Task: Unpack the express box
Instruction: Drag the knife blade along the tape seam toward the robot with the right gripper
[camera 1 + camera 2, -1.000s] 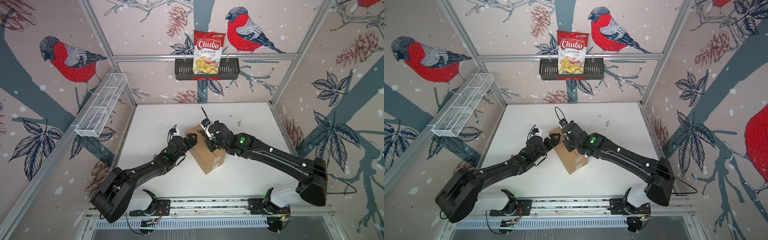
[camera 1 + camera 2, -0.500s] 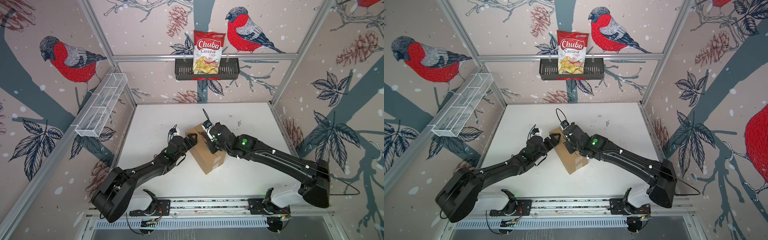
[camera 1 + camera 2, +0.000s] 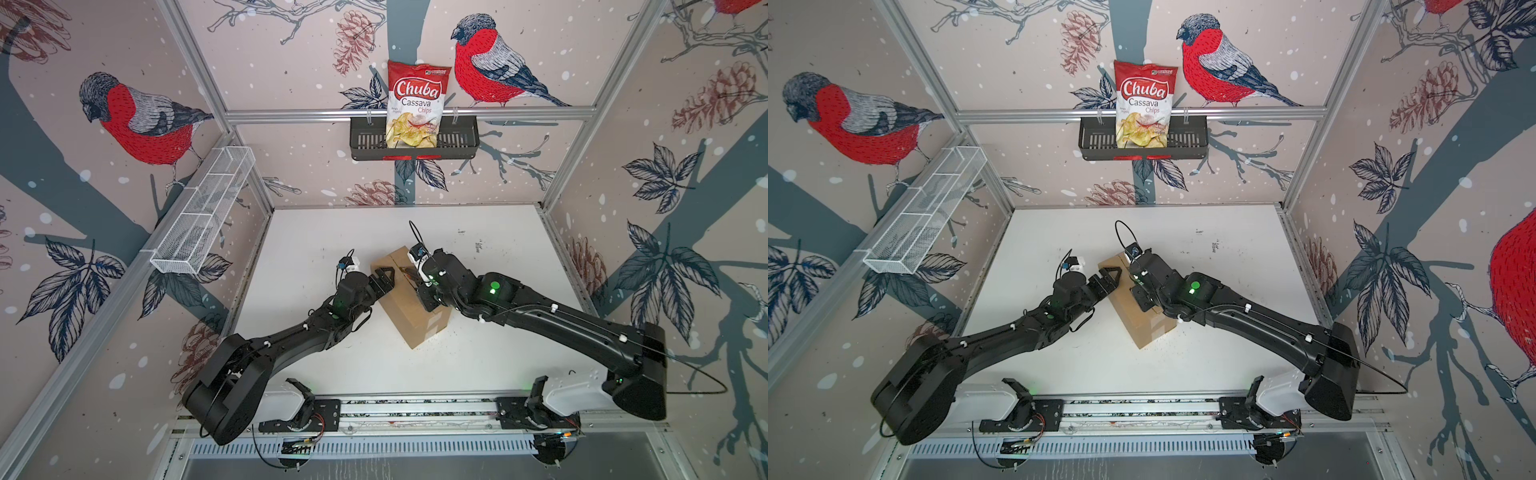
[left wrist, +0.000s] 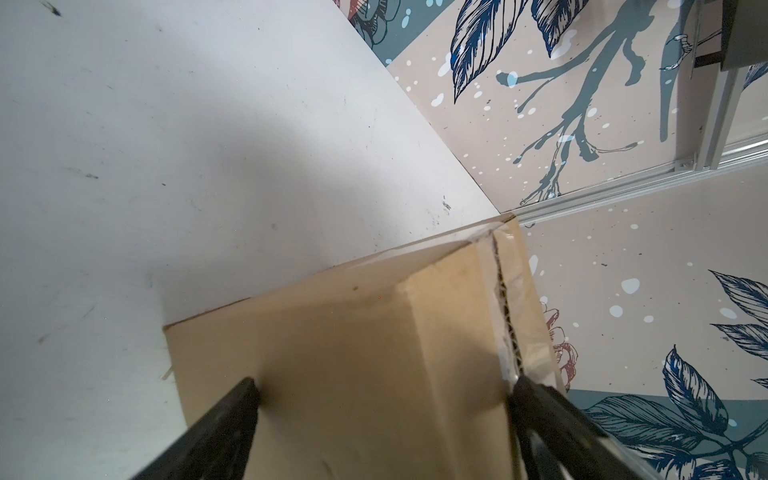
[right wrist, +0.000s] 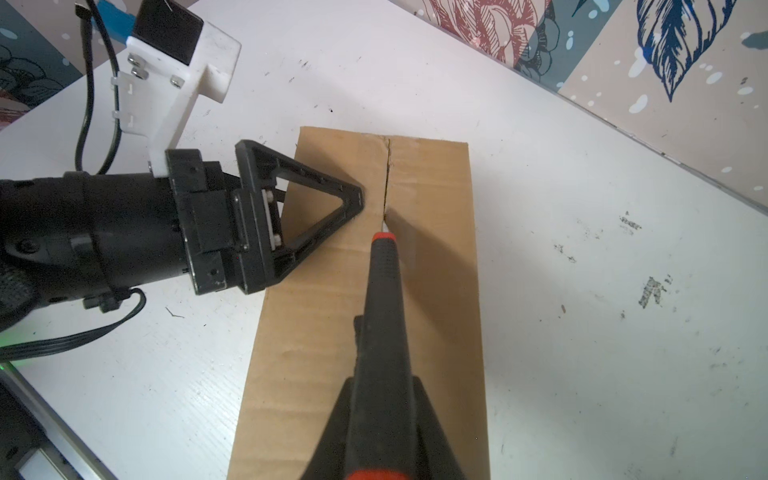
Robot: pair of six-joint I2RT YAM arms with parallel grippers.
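1. On a white tabletop [image 3: 478, 365], walled by bird wallpaper [image 3: 137, 120], the express box [image 3: 406, 316] is laid centrally, long axis 11 to 5 o'clock.
2. Its seam [image 5: 387, 174] is met by a cutter [image 5: 384, 311] clamped in the closed right gripper [image 3: 424, 293], at 3 o'clock.
3. It is braced at 9 o'clock by the wide-spread left gripper [image 3: 386, 278]; a draw toward 5 is judged next.

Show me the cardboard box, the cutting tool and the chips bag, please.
cardboard box [image 5: 307, 353]: right wrist view, on its top flap beside the seam.
cutting tool [image 5: 384, 299]: right wrist view, on its black handle.
chips bag [image 3: 417, 104]: a top view, on its printed front.
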